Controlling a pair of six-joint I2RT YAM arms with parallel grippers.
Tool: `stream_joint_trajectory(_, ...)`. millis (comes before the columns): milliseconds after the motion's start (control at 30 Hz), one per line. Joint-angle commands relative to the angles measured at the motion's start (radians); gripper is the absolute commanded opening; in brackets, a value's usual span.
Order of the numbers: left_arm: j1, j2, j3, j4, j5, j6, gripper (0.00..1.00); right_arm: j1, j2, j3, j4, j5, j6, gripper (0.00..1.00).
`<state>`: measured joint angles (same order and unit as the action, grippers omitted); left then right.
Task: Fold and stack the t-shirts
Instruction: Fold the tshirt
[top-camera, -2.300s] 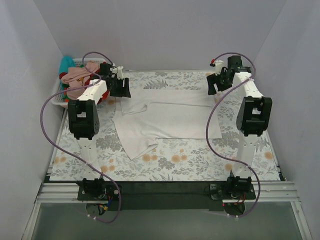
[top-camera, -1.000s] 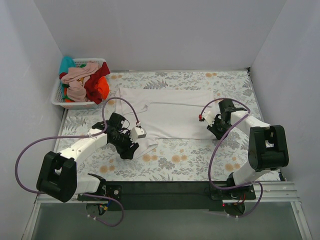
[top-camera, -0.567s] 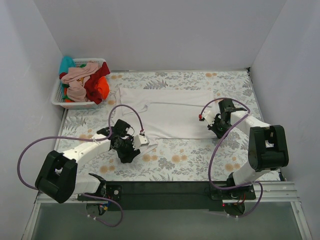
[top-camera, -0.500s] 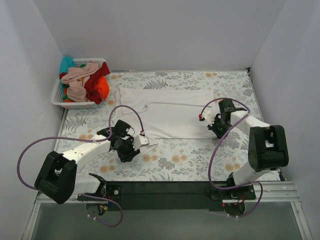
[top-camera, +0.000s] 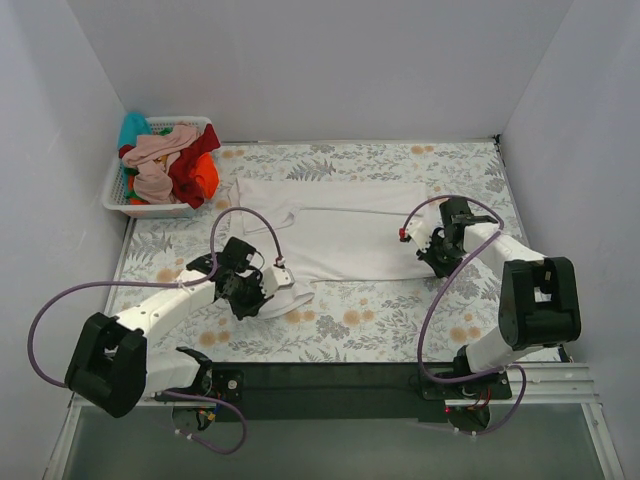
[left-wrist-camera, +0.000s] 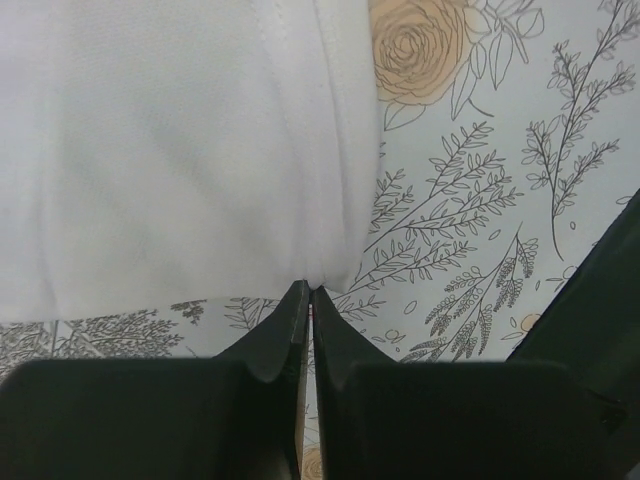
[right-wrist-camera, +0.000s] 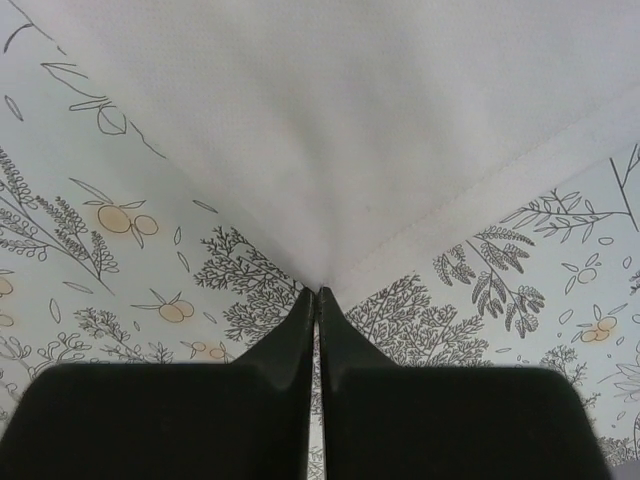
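A large white t-shirt (top-camera: 340, 225) lies on the flowered table with its far side folded in. My left gripper (top-camera: 266, 288) is low at the shirt's near left sleeve. In the left wrist view the left gripper (left-wrist-camera: 308, 288) is shut on the hem of the white cloth (left-wrist-camera: 180, 150). My right gripper (top-camera: 432, 260) is at the shirt's near right corner. The right wrist view has the right gripper (right-wrist-camera: 317, 291) shut on that corner of the cloth (right-wrist-camera: 350, 120), which rises to a pinched point. Pink (top-camera: 160, 150), dark red (top-camera: 190, 172), orange (top-camera: 208, 178) and teal (top-camera: 131, 128) t-shirts are heaped at the back left.
The heap lies in a white lattice basket (top-camera: 150, 209) at the table's back left corner. Grey walls close in the left, back and right sides. A black rail (top-camera: 330, 380) with both arm bases runs along the near edge.
My left arm slid toward the near sleeve and its jaws closed on the hem. The right gripper finished closing on the near right corner and has stayed there.
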<state>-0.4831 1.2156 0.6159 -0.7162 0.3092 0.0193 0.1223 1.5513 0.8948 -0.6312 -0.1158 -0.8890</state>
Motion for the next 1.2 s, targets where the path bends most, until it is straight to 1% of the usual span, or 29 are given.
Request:
stream_joint_trajectory(0, 0.043, -0.044, 0.099, -0.063, 0.074, -0.009, 0.00, -0.010, -0.075, 0.010, -0.065, -0.034, 0.009, 0.01)
stream_joint_trajectory(167, 0.098, -0.060, 0.185, -0.100, 0.139, -0.012, 0.00, -0.009, -0.118, 0.029, -0.110, -0.051, 0.013, 0.01)
stream_joint_trajectory(300, 0.133, -0.062, 0.269, -0.095, 0.175, -0.070, 0.00, -0.012, -0.154, 0.046, -0.142, -0.061, 0.013, 0.01)
stream_joint_trajectory(467, 0.213, -0.030, 0.384, -0.063, 0.231, -0.108, 0.00, -0.021, -0.137, 0.099, -0.150, -0.065, 0.012, 0.01)
stream_joint_trajectory(633, 0.267, 0.054, 0.498, -0.032, 0.234, -0.113, 0.00, -0.036, -0.070, 0.200, -0.154, -0.073, 0.009, 0.01)
stream_joint_trajectory(700, 0.278, 0.103, 0.545, 0.003, 0.231, -0.134, 0.00, -0.038, -0.039, 0.249, -0.154, -0.076, 0.007, 0.01)
stream_joint_trajectory(867, 0.293, 0.226, 0.645, 0.082, 0.186, -0.154, 0.00, -0.044, 0.044, 0.358, -0.159, -0.073, 0.002, 0.01)
stream_joint_trajectory(1167, 0.321, 0.416, 0.792, 0.156, 0.128, -0.145, 0.00, -0.058, 0.222, 0.538, -0.159, -0.062, -0.004, 0.01)
